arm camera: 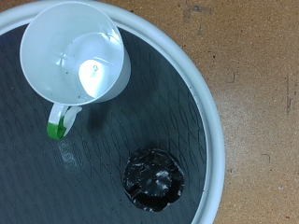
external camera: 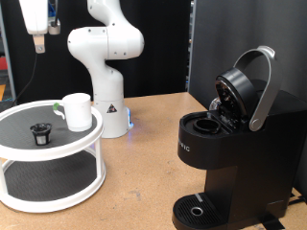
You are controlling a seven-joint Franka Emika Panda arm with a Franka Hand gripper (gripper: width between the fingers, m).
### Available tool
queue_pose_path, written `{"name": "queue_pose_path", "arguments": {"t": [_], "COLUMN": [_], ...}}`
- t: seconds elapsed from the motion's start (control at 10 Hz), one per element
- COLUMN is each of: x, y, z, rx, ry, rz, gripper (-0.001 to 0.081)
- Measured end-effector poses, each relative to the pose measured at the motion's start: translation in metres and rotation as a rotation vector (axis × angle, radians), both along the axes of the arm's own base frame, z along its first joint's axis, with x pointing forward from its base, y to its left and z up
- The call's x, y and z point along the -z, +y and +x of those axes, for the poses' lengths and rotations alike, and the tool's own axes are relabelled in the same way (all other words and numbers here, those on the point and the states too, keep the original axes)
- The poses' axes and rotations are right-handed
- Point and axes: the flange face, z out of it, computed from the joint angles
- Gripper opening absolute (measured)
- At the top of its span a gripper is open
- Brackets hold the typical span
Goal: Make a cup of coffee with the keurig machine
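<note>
The gripper [external camera: 37, 40] hangs high above the white two-tier stand [external camera: 58, 163], empty, and I cannot tell whether its fingers are spread. Below it on the stand's top shelf sit the white mug [arm camera: 77, 51] and, just beside it, the dark coffee pod [arm camera: 154, 179]. The keurig machine [external camera: 230, 153] stands well apart at the exterior view's right, lid raised and chamber open, so loading the pod seems the step in hand, which calls for a descent onto the pod.

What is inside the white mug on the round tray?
The white mug looks empty: the wrist view shows only its pale, glossy bottom. The dark coffee pod lies apart, on the round tray. The surface under the mug is covered.
</note>
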Motion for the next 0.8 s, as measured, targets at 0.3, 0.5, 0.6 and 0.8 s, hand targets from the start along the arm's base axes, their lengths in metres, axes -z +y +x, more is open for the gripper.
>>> {"name": "queue_pose_path", "arguments": {"t": [0.3, 0.5, 0.6, 0.8], "x": [0.001, 0.007, 0.01, 0.012], "y": [-0.011, -0.019, -0.021, -0.024], "z": [0.005, 0.012, 0.014, 0.018], "rx": [0.019, 0.03, 0.03, 0.016], "ry": [-0.055, -0.07, -0.065, -0.035], "rz": [-0.011, -0.018, -0.019, -0.018], "gripper": [0.0807, 0.0807, 0.0807, 0.0807]}}
